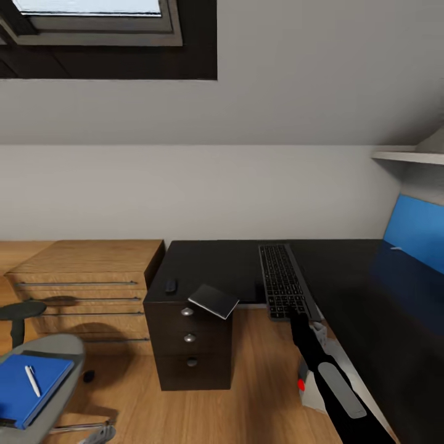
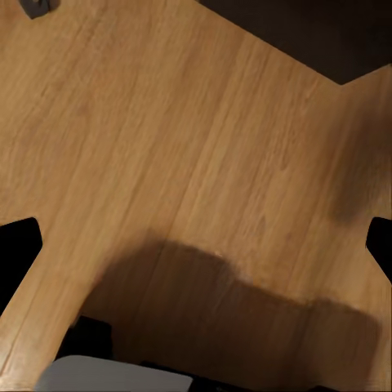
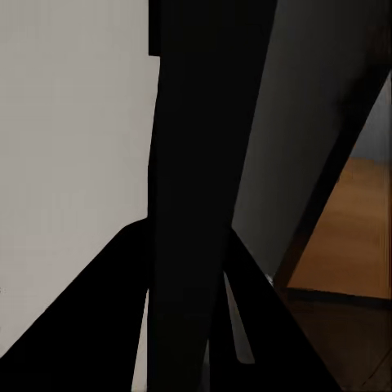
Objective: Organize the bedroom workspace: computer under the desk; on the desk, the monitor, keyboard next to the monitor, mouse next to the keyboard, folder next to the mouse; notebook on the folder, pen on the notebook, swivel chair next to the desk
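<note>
Right, the keyboard (image 1: pixel 283 281) is what I'm working on, and it is held up in the air in front of the black desk (image 1: pixel 345 271) with its long axis running back toward the wall, near end toward me. My right gripper (image 1: pixel 300 318) comes up from below straight to that near end, so the keyboard stretches directly away from the pincer, lengthwise along the reach. In the right wrist view a tall dark slab stands between the fingers (image 3: pixel 122 310), which I judge to be the keyboard seen end-on, gripped at its short edge; so I read the pincer as pinching the keyboard, though the contact itself is too dark to confirm.

The blue monitor (image 1: pixel 416 237) sits at the desk's far right side, well apart from the keyboard, so my guess is the next move swings the keyboard that way. The right arm is clearly the nearer one.

The left gripper (image 2: pixel 196 237) hangs over bare wood floor (image 2: pixel 180 122), fingers spread wide at the frame edges, holding nothing. Left of the desk, on the drawer unit (image 1: pixel 191 333), a dark notebook (image 1: pixel 213 301) tips over the corner. Further left, the swivel chair (image 1: pixel 58 351) carries the blue folder (image 1: pixel 28 385) with the pen (image 1: pixel 32 380) lying on it.
</note>
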You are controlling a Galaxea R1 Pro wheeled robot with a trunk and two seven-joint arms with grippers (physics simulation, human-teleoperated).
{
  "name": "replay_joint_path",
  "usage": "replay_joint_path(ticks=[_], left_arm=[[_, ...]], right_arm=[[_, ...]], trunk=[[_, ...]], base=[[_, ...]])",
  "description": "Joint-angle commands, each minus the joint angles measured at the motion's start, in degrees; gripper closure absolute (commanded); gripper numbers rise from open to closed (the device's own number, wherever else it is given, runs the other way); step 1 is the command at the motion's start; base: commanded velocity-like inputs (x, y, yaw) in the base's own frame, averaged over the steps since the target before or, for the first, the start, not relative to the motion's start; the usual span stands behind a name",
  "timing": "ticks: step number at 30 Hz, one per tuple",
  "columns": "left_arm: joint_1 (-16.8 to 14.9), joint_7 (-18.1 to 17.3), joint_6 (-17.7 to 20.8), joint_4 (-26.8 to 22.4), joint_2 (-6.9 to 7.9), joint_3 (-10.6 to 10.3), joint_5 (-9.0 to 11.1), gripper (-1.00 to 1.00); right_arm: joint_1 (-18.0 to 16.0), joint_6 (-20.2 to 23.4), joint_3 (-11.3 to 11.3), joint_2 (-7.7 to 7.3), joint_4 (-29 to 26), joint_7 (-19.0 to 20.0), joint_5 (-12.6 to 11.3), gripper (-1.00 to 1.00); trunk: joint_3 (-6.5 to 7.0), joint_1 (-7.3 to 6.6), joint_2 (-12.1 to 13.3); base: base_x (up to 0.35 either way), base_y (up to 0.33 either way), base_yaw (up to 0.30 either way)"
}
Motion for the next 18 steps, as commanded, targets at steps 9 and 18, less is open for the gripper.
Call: replay_joint_path(ticks=[9,18], left_arm=[[0.0,0.2,0.3,-0.1,-0.01,0.1,0.4,-1.0],[0.0,0.2,0.3,-0.1,-0.01,0.3,0.3,-1.0]], right_arm=[[0.3,-0.4,0.2,-0.02,0.0,0.4,-0.4,1.0],[0.3,-0.3,0.2,0.06,0.1,0.4,-0.5,1.0]], trunk=[[1.57,-2.02,3.6],[3.19,-4.0,7.2]], base=[[-0.34,0.0,0.0],[-0.341,0.0,0.0]])
